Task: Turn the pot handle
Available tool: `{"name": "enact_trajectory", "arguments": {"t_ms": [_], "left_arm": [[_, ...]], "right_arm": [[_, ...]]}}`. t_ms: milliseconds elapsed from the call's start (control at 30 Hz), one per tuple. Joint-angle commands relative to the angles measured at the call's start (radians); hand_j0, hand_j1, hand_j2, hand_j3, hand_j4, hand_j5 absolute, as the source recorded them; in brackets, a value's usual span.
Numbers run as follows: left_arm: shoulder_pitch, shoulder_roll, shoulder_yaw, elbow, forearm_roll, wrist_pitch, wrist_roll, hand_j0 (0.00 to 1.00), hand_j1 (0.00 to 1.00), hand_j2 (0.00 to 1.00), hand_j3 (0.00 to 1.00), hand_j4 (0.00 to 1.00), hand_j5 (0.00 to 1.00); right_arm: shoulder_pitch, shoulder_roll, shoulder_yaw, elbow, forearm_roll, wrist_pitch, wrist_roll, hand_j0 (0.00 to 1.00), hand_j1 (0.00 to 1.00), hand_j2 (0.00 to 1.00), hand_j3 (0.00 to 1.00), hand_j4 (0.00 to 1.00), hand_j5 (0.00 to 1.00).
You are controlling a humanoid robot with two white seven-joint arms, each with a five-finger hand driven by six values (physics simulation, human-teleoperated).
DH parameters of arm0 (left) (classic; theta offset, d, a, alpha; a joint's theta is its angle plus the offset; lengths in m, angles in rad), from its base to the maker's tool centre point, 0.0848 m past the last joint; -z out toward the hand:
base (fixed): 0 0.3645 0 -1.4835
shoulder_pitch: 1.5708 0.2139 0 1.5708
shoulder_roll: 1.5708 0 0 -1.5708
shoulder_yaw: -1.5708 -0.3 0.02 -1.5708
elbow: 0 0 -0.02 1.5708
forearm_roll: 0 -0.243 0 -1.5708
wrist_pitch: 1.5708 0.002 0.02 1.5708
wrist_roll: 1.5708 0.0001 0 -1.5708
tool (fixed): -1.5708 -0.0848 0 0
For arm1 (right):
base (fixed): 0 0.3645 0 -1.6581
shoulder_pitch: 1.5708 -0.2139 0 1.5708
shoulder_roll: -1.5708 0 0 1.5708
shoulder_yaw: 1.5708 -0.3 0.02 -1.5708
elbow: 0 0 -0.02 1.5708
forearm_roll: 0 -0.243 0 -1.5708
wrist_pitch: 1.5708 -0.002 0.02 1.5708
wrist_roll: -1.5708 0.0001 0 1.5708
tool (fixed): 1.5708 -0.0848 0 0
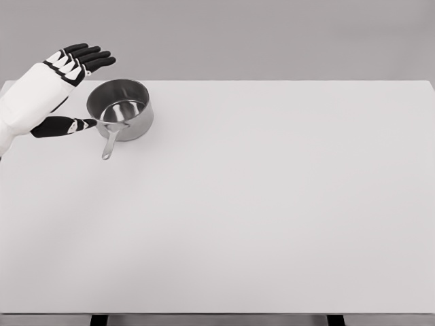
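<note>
A steel saucepan (121,109) stands upright at the table's far left. Its thin handle (109,143) points toward the front edge, slightly left. My left hand (80,81) comes in from the left beside the pot. Its fingers (88,57) are stretched out flat above and behind the rim, and the thumb (64,126) reaches to the pot's left wall near the handle's root. The hand is open and grasps nothing. The right arm does not show.
The white table (272,204) spreads wide to the right and front of the pot. Its far edge runs just behind the pot, and its left edge lies under my forearm.
</note>
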Motion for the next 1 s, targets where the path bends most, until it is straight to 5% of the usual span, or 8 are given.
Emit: {"name": "enact_trajectory", "arguments": {"t_ms": [0, 733, 867, 967], "left_arm": [[0.000, 0.011, 0.000, 0.000, 0.005, -0.043, 0.001, 1.00, 1.00, 1.00, 1.00, 1.00, 1.00], [-0.032, -0.001, -0.026, 0.014, -0.053, -0.080, 0.001, 1.00, 1.00, 1.00, 1.00, 1.00, 1.00], [-0.130, -0.005, -0.182, 0.034, -0.084, -0.079, 0.001, 1.00, 1.00, 1.00, 1.00, 1.00, 1.00], [-0.160, -0.034, -0.209, 0.064, -0.088, -0.077, 0.001, 1.00, 1.00, 1.00, 1.00, 1.00, 1.00]], "right_arm": [[0.000, 0.000, 0.000, -0.002, 0.001, -0.001, -0.001, 1.00, 1.00, 1.00, 1.00, 1.00, 1.00], [0.006, 0.000, 0.000, 0.006, -0.001, 0.004, -0.002, 1.00, 1.00, 1.00, 1.00, 1.00, 1.00], [0.006, 0.000, 0.000, 0.006, -0.001, 0.004, -0.002, 1.00, 1.00, 1.00, 1.00, 1.00, 1.00], [0.006, 0.000, 0.000, 0.006, -0.001, 0.005, -0.002, 1.00, 1.00, 1.00, 1.00, 1.00, 1.00]]}}
